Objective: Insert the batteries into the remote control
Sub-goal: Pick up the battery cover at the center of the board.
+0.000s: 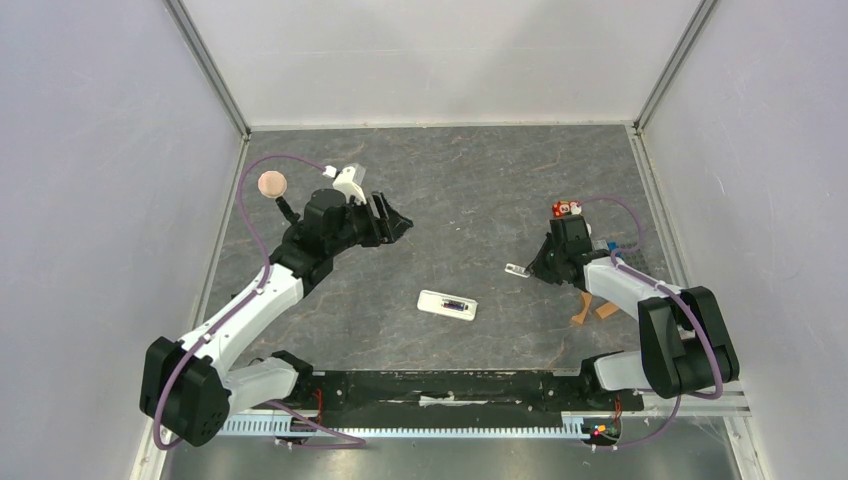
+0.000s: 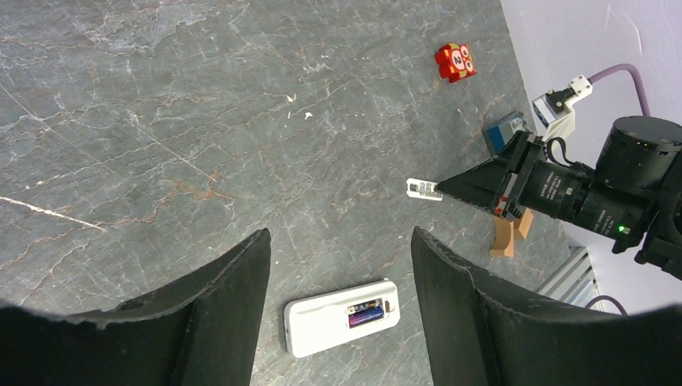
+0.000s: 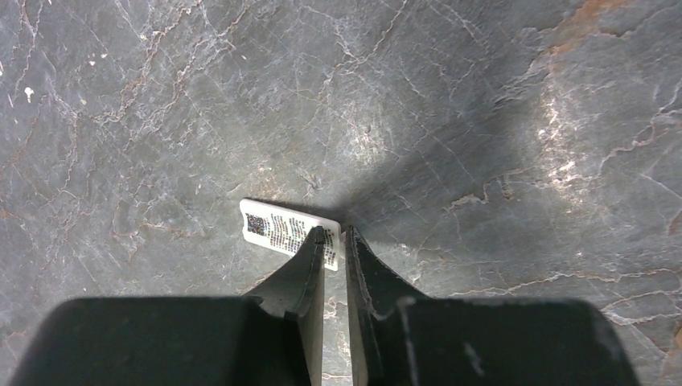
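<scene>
The table (image 1: 450,170) is carrying a job that is looking close to finishing: loading seems nearly over and closing the bay is coming next. The left arm (image 1: 250,300) is hovering at the far left, its left jaws gaping wide and gripping nothing. The right arm (image 1: 620,285) is reaching low at the right, well apart from the other.

The remote control (image 1: 447,305) is lying back-up between them at mid-table, showing below the left jaws in that wrist view, untouched. The right jaws are pinching almost together on one end of a small white printed plate (image 3: 277,227), probably the bay cover. It is needing carrying over and squaring to the bay. One battery (image 2: 366,315) is sitting in the open bay; a second I cannot tell.
</scene>
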### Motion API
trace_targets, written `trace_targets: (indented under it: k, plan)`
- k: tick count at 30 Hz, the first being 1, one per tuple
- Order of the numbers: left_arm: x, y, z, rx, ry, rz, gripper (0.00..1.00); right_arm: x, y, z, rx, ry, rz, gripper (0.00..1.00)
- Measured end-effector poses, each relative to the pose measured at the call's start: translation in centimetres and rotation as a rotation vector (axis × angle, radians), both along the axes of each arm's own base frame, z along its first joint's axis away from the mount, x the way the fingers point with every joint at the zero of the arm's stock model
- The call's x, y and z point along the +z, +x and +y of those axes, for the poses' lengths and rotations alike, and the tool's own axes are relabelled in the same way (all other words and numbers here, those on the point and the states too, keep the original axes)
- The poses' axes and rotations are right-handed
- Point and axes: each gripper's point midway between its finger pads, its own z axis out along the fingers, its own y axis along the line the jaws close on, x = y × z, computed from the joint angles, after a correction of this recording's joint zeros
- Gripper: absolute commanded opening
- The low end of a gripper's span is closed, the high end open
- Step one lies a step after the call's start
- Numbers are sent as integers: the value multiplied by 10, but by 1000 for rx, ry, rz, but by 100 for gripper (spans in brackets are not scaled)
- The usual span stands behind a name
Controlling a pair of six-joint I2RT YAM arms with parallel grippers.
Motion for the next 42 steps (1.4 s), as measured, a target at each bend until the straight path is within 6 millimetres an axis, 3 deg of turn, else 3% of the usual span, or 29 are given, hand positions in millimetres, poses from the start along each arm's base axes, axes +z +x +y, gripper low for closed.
trace_targets:
  k: [42]
  plan:
    - [-2, 4, -2, -1, -3, -2, 69, 15, -7, 25, 12, 179, 15, 0]
